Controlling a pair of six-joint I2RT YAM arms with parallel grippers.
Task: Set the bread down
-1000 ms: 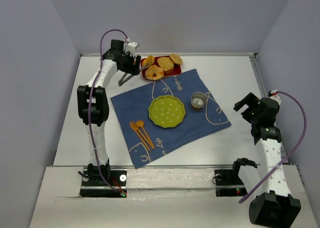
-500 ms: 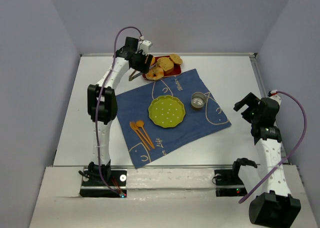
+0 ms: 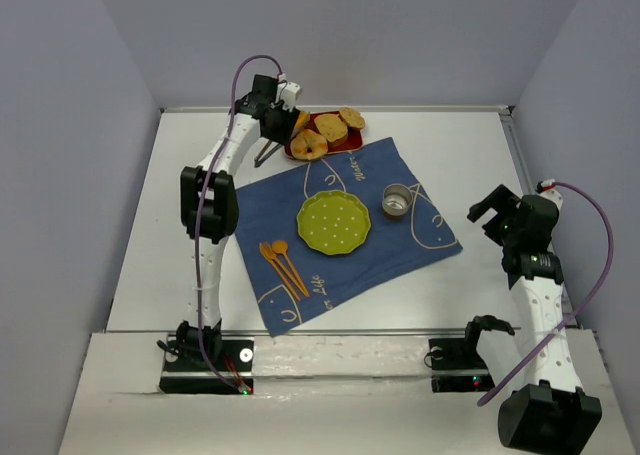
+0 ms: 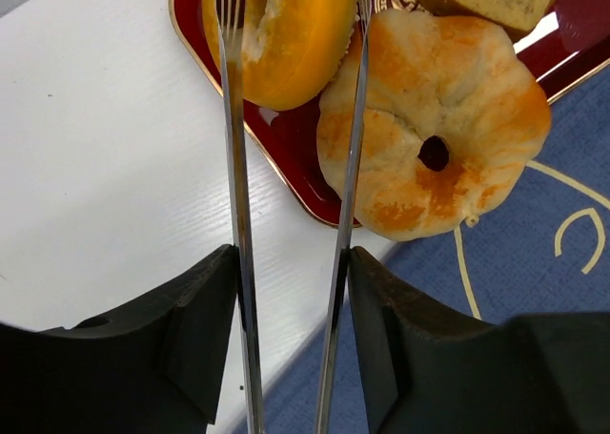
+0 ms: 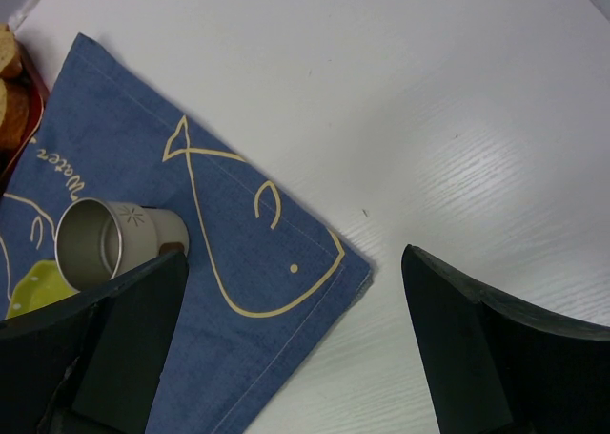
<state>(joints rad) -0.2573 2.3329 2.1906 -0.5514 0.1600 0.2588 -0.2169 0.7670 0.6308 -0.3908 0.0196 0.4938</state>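
- Top view: the left claw (image 3: 288, 127) is seen extended to the far edge of the worktop (image 3: 450, 145), left of its middle, at the left end of a red tray (image 3: 348, 142).
- The bread (image 3: 300, 121) is found at that left end of the tray, partly hidden by the claw. A paler bun (image 3: 309, 146) and a toast slice (image 3: 331, 128) are laid beside it on the same tray.
- A blue cloth (image 3: 420, 235) is spread over the middle of the worktop. On it are noted a green plate (image 3: 333, 222), a metal cup (image 3: 397, 201) just to the plate's right, and orange utensils (image 3: 283, 265) toward the near-left corner.
- The right claw (image 3: 492, 207) is held near the right edge, well apart from the tray.
- Left wrist view: the long arms of the metal tongs held in the claw are parted, with the golden-orange bread lying on the tray between them. The left one crosses the bun's left side; the right one runs along the gap between the bread and the paler bun. Whether the crust is touched cannot be told.
- Right wrist view: the right claw is spread wide, with nothing held. A cloth corner and bare worktop are seen below it, and the cup at the left.
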